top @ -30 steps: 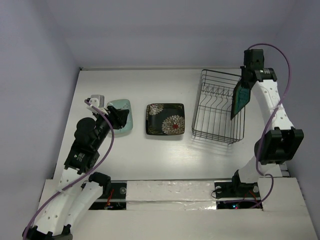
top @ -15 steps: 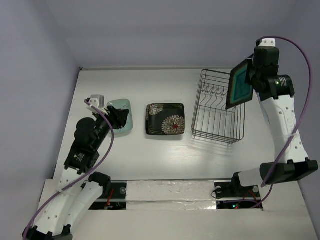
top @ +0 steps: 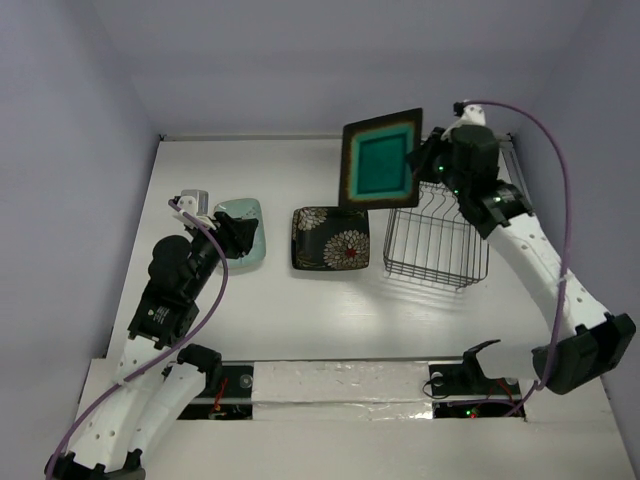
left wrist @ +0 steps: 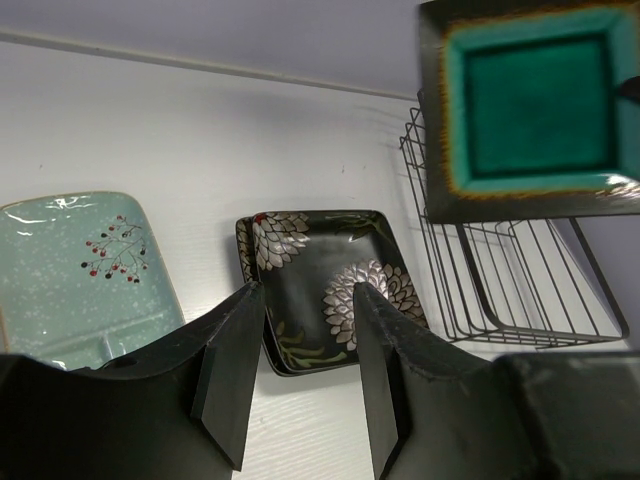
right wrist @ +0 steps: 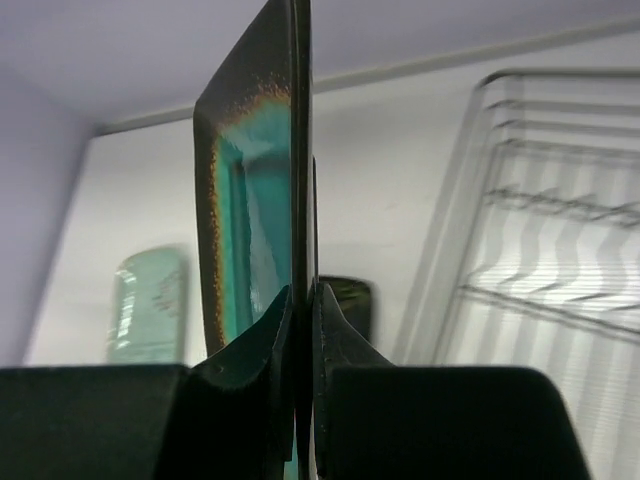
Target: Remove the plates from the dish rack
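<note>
- Right gripper (top: 420,163) is clamped narrow on one rim of the dark-rimmed, glazed square teal plate (top: 380,160). The wrist view shows the rim edge-on between both fingers (right wrist: 272,330).
- The teal plate is in the air over the far-left corner of the black wire dish rack (top: 437,240), clear of the prongs. Its face is tipped toward the top camera.
- Grip is on the plate edge nearest the rack. The rest of the plate hangs out to the left, away from the rack.
- Handling guess: stiff ceramic with a slick glaze, not heavy, and likely to chip or crack if dropped. A one-rim pinch lets it swing, so a deep bite on the raised rim looks safest, with a slow, flat set-down.
- Left gripper (top: 235,238) is well left of the rack, jaws partly apart with nothing between them. It hovers at the near edge of the pale, speckled squarish mint plate (left wrist: 80,270).
- The mint plate lies flat on the white table (top: 300,300), far left of the rack.
- The black squarish flower plate (top: 330,238) with white-and-red blooms lies flat between the mint plate and the rack. The left wrist view hints at a second one stacked under it; can't confirm.
- No plate shows inside the rack.
- Judged: last plate out, only its placing left.
</note>
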You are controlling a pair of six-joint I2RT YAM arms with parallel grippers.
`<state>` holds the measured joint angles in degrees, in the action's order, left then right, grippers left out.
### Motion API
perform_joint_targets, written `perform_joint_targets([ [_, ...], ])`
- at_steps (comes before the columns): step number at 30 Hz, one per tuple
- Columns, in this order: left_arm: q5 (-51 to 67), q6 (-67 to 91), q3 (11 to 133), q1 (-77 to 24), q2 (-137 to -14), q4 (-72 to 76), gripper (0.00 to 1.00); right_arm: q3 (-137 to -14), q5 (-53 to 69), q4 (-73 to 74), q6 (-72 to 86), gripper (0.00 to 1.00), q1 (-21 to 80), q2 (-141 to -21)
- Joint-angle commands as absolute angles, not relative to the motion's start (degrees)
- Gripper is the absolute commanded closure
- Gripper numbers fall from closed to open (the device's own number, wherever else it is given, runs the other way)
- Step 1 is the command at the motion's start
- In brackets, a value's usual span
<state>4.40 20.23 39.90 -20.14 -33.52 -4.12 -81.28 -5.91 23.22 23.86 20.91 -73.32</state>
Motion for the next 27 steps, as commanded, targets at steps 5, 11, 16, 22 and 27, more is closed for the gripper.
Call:
perform_joint_targets([
  [5, 3.9, 19.6, 41.6, -19.9, -32.3, -1.2, 0.62, -70.2, -3.9, -18.7, 47.6, 1.00, 31.7, -77.7],
  [11, 3.8, 19.6, 41.5, -19.9, -32.3, -1.4, 0.62, -58.8, -8.5, -34.2, 57.6, 1.00, 33.7, -82.6],
  [16, 3.9, 19.5, 41.5, -19.9, -32.3, -1.4, 0.62, -55.8, -5.6, -35.9, 58.8, 1.00, 33.7, -86.4],
  [22, 3.9, 19.7, 41.4, -19.9, -32.3, -1.4, 0.62, -51.5, -6.3, -33.1, 57.4, 1.00, 33.7, -85.6],
  [27, 4.0, 19.7, 41.4, -19.3, -32.3, -1.4, 0.62, -48.8, -4.6, -31.3, 55.5, 1.00, 33.7, -84.6],
])
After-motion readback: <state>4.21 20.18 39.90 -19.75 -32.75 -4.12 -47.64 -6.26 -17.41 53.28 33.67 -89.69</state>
